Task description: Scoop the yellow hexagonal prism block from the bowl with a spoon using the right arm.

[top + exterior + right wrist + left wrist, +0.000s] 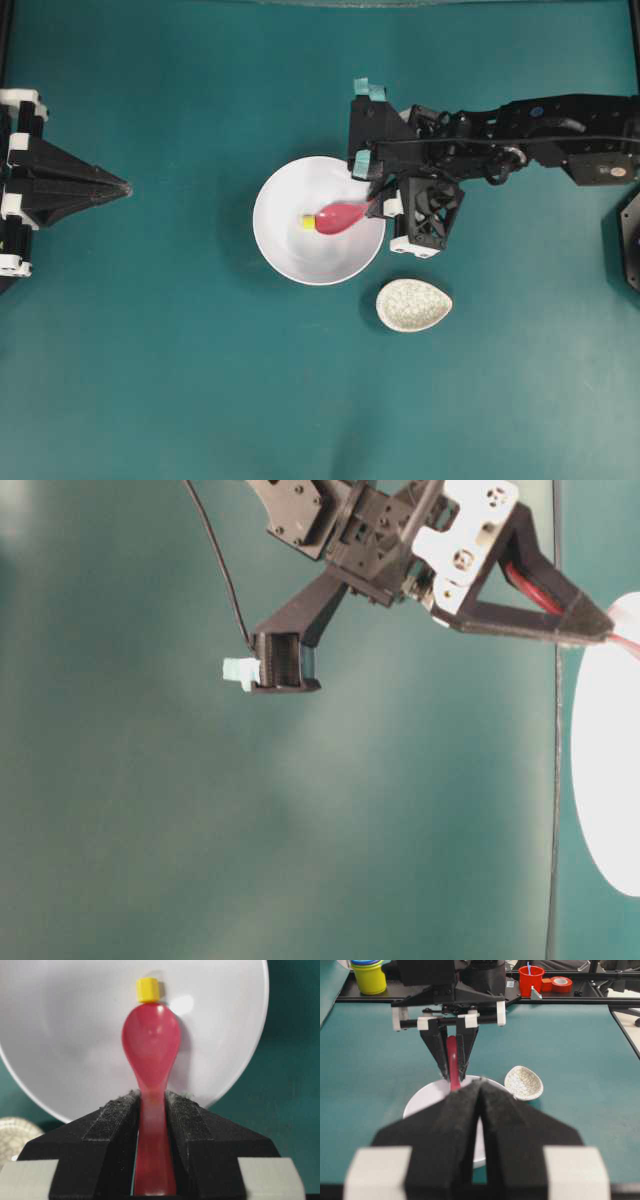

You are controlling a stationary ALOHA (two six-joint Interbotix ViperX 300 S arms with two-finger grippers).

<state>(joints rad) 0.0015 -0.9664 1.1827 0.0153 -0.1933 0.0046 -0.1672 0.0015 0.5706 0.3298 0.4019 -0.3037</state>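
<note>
The white bowl (300,262) sits mid-table. My right gripper (376,206), at the bowl's right rim, is shut on the handle of the pink-red spoon (340,217). The spoon's scoop lies inside the bowl, empty. The tiny yellow block (308,222) rests on the bowl's floor, touching the scoop's front tip. The right wrist view shows the same: block (148,990) just beyond the spoon (151,1040), bowl (70,1035), gripper (151,1097) clamped on the handle. My left gripper (125,187) is shut and empty at the far left, well away from the bowl.
A small speckled egg-shaped spoon rest (413,305) lies just below and to the right of the bowl. In the left wrist view a yellow cup (368,977), a red cup (530,980) and a red tape roll (561,984) stand beyond the table's far edge.
</note>
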